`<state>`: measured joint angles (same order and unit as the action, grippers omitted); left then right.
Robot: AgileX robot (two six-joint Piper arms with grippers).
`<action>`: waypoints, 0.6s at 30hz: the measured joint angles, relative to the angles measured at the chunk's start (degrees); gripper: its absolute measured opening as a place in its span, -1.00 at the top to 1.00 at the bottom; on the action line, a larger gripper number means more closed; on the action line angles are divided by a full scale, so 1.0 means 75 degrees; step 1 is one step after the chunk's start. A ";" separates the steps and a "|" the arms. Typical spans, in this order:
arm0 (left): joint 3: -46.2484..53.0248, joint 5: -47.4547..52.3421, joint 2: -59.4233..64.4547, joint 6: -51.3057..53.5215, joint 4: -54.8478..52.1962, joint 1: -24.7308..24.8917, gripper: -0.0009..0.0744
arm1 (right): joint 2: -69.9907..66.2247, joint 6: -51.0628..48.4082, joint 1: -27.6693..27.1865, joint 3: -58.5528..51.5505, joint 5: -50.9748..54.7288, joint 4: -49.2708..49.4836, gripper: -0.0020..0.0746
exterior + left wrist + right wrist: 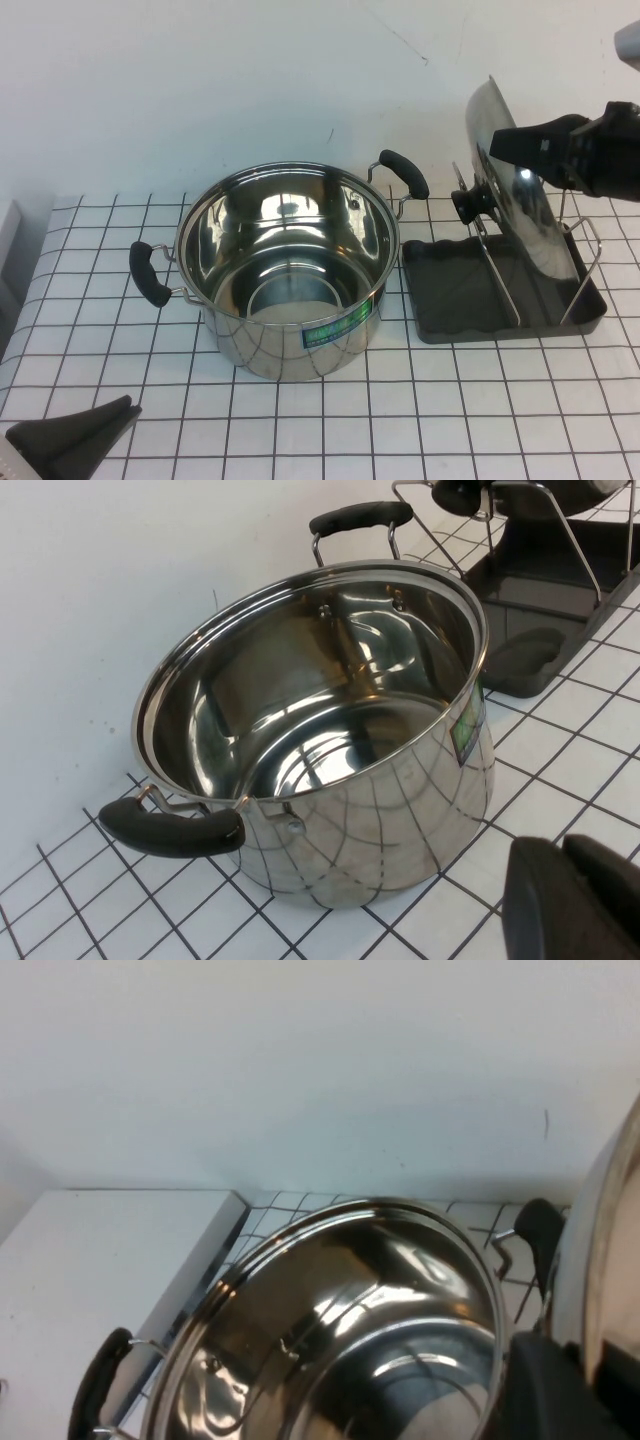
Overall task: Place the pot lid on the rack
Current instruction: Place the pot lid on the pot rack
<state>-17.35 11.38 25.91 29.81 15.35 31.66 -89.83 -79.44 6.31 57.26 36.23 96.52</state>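
Right gripper [510, 143]: over the right edge of the table, above the rack, its fingers clamped together on the upper rim of the pot lid [520, 200]. Pot lid: shiny steel, held on edge and nearly upright, leaning slightly, its lower rim down among the rack's wire loops [580, 265]; whether that rim touches the tray cannot be told. Its black knob [468, 205] faces toward the pot. Rack [450, 300]: dark grey tray with a wavy edge, set near the right edge of the table, just beside the pot. Pot [285, 270]: deep steel, uncovered, upright at the middle of the table, with one black handle [150, 272] toward the left edge and the other [403, 172] toward the back, near the rack; a green label sits on its front wall. Left gripper [75, 435]: at the near left corner of the table, low, fingers closed together on nothing, well apart from the pot. Table [450, 400]: covered in a white cloth with a black grid. A plain white wall stands behind it.
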 joint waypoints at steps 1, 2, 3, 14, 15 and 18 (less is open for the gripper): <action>0.0000 0.0000 0.0000 0.0000 0.0000 0.0000 0.98 | -0.0063 0.0000 0.0000 0.0000 0.0000 0.0013 0.90; 0.0000 0.0000 0.0000 0.0000 0.0000 0.0000 0.98 | -0.0107 0.0000 0.0000 0.0000 0.0000 0.0013 0.90; 0.0000 0.0000 0.0000 0.0000 0.0000 0.0000 0.98 | -0.0184 0.0000 0.0000 0.0000 0.0015 0.0013 0.90; 0.0000 0.0000 0.0000 0.0007 0.0074 0.0000 0.98 | -0.0407 -0.0027 0.0000 0.0000 0.0123 0.0078 0.90; 0.0000 0.0000 0.0000 0.0007 0.0089 0.0000 0.98 | -0.0407 -0.0041 0.0000 0.0000 0.0114 0.0078 0.90; 0.0000 0.0000 0.0000 0.0007 0.0089 0.0000 0.98 | -0.0407 -0.0041 0.0000 0.0000 0.0127 0.0078 0.90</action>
<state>-17.35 11.38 25.91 29.86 16.02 31.66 -92.89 -79.75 6.31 57.26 37.18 97.11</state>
